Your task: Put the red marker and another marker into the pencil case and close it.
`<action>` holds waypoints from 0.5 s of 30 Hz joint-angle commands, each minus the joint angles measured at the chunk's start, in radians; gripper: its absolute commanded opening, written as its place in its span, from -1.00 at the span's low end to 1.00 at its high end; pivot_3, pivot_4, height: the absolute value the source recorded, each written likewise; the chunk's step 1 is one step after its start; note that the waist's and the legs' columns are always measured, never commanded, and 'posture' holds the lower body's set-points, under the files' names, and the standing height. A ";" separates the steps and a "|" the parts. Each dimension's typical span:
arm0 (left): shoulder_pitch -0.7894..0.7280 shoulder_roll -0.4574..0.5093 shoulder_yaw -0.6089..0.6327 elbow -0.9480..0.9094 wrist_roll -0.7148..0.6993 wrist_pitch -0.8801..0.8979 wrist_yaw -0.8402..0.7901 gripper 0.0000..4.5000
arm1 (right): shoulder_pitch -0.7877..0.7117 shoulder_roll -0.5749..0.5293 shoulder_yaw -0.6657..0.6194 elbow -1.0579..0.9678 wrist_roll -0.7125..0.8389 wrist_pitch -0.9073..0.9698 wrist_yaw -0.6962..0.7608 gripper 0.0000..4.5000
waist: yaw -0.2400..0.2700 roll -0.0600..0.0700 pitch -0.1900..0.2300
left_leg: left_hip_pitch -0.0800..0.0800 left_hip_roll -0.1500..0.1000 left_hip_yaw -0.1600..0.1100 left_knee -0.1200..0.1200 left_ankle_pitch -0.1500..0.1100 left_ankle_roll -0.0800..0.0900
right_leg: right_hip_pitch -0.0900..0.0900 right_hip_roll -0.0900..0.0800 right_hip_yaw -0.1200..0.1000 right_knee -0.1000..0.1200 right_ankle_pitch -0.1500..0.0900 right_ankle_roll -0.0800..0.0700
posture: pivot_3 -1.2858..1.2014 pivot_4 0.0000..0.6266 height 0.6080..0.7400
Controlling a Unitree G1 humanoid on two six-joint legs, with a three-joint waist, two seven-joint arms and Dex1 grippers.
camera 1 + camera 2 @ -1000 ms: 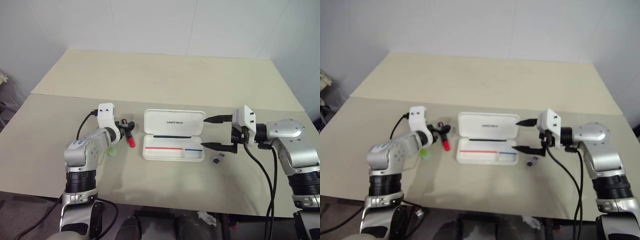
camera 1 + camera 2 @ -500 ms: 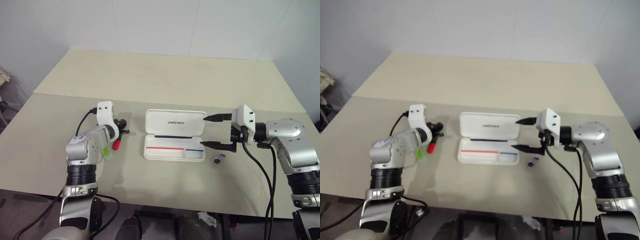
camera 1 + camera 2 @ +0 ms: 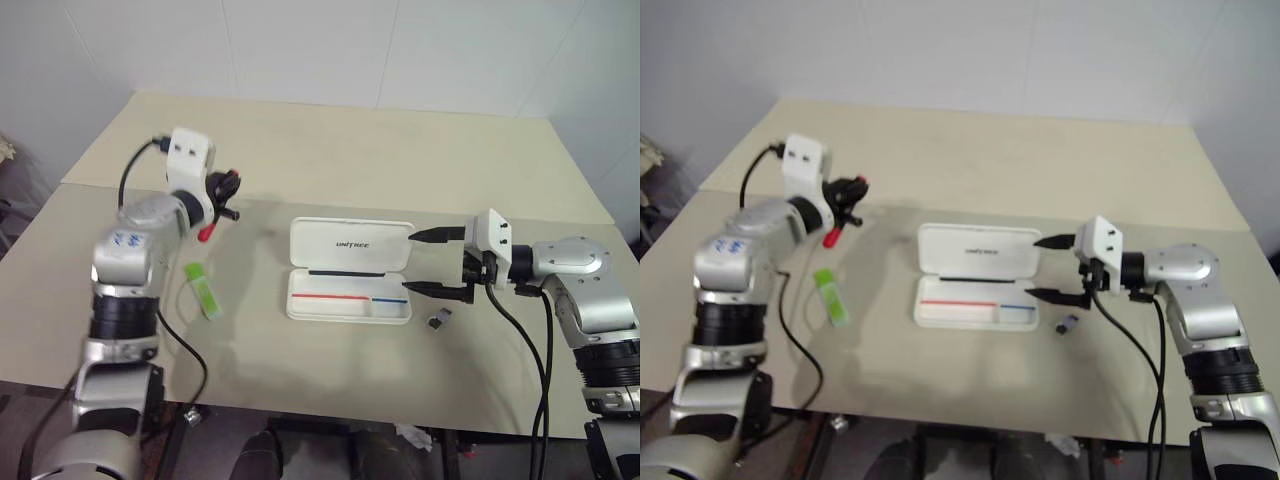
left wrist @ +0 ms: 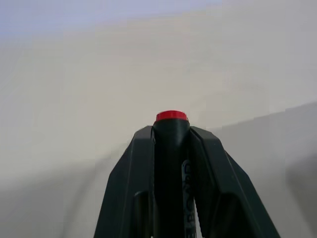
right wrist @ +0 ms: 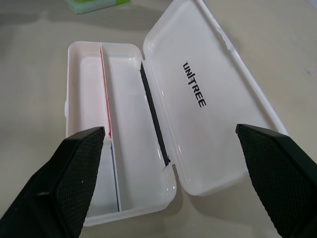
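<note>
Since a second ago my left gripper (image 3: 222, 195) has lifted the red marker (image 3: 207, 229) off the table (image 3: 330, 150), clamped; right gripper (image 3: 438, 262) gapes beside the open, empty pencil case (image 3: 349, 270); green highlighter (image 3: 203, 290) waits to the left of the case.

Two black gripper fingers (image 4: 218, 178) of the left gripper (image 4: 171, 144) clamped on a slim black-barrelled marker with a bright red cap (image 4: 171, 134), red end facing outward, against a blurred pale beige surface (image 4: 74, 99) beyond.
</note>
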 commanded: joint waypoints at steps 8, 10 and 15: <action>-0.112 0.043 -0.147 -0.103 -0.097 -0.174 -0.513 -0.72 | 0.069 0.000 -0.117 0.008 0.158 -0.017 0.073 1.00 | 0.002 0.000 0.000 | -0.001 0.000 0.000 0.000 0.000 0.001 | 0.000 0.000 0.000 -0.001 0.000 0.000 | 0.03 -0.52 1.00; -0.111 0.021 -0.178 -0.115 -0.107 -0.188 -0.568 -0.72 | 0.099 0.004 -0.141 0.006 0.213 0.006 0.111 1.00 | 0.001 0.000 0.000 | -0.001 0.000 0.000 0.000 0.000 0.001 | 0.001 0.000 0.000 -0.001 0.000 0.000 | 0.03 -0.52 1.00; -0.108 -0.020 -0.233 -0.116 -0.103 -0.221 -0.647 -0.72 | 0.154 -0.006 -0.172 0.021 0.286 0.057 0.176 1.00 | -0.003 0.001 0.000 | 0.000 0.000 0.001 0.001 -0.002 0.005 | 0.001 0.000 0.001 0.001 0.000 0.000 | 0.03 -0.52 1.00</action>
